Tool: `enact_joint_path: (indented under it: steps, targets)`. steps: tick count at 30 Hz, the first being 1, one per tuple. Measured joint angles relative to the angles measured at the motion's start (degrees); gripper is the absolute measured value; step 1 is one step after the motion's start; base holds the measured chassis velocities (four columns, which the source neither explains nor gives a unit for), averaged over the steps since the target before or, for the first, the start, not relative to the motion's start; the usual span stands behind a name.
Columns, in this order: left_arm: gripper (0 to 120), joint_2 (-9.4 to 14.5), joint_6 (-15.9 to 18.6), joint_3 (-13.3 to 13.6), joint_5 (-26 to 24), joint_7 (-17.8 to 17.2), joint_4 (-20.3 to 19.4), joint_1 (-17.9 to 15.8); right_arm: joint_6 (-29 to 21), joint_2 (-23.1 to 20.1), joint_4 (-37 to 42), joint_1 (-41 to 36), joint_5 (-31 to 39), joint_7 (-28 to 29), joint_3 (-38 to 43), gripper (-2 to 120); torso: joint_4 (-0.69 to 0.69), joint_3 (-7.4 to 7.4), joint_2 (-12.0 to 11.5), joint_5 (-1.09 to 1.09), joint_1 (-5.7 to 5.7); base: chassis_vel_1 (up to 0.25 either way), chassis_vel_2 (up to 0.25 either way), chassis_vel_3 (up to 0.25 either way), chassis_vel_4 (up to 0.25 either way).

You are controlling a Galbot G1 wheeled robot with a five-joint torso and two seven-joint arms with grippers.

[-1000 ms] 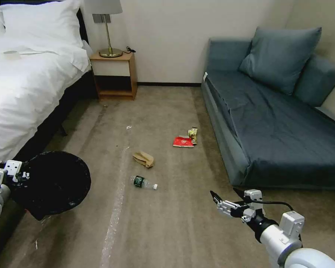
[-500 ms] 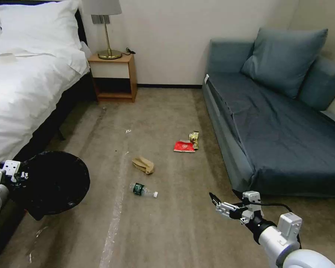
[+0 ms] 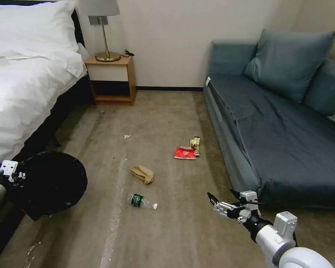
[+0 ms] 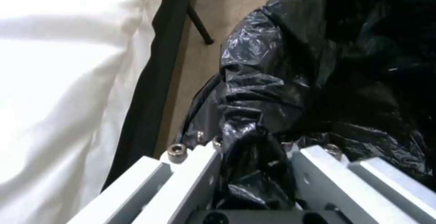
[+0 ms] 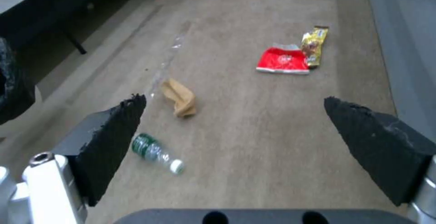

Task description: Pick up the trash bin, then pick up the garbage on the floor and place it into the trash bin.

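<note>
Left gripper (image 4: 254, 169): jaws clamped on the crinkled black plastic liner at the rim of the trash bin (image 3: 50, 182), a round bin held off the carpet beside the bed (image 3: 22, 96) with its white linen. Right gripper (image 3: 224, 198): jaws spread wide, holding nothing, raised above the floor near the front of the grey-blue fabric sofa (image 3: 279, 126). Garbage on the short-pile beige carpet (image 3: 167, 230): a clear cylindrical bottle (image 3: 141, 201) with green label and white cap lying on its side; a crumpled brown paper bag (image 3: 142, 173) just beyond it; a flat red snack packet (image 3: 185, 153) touching a glossy gold-brown wrapper (image 3: 195, 145) nearer the sofa.
</note>
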Motion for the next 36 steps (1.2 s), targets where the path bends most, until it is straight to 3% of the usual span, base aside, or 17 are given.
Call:
enact_joint_path:
  steps: [36]
  targets:
    - [1,-0.2,-0.5,-0.5,0.0,0.3,0.2,0.4,0.3,-0.1,-1.3,1.1,-0.4,-0.3,-1.7,100,0.0,0.0,0.0,0.0,0.02,-0.125,0.123,0.125,-0.124]
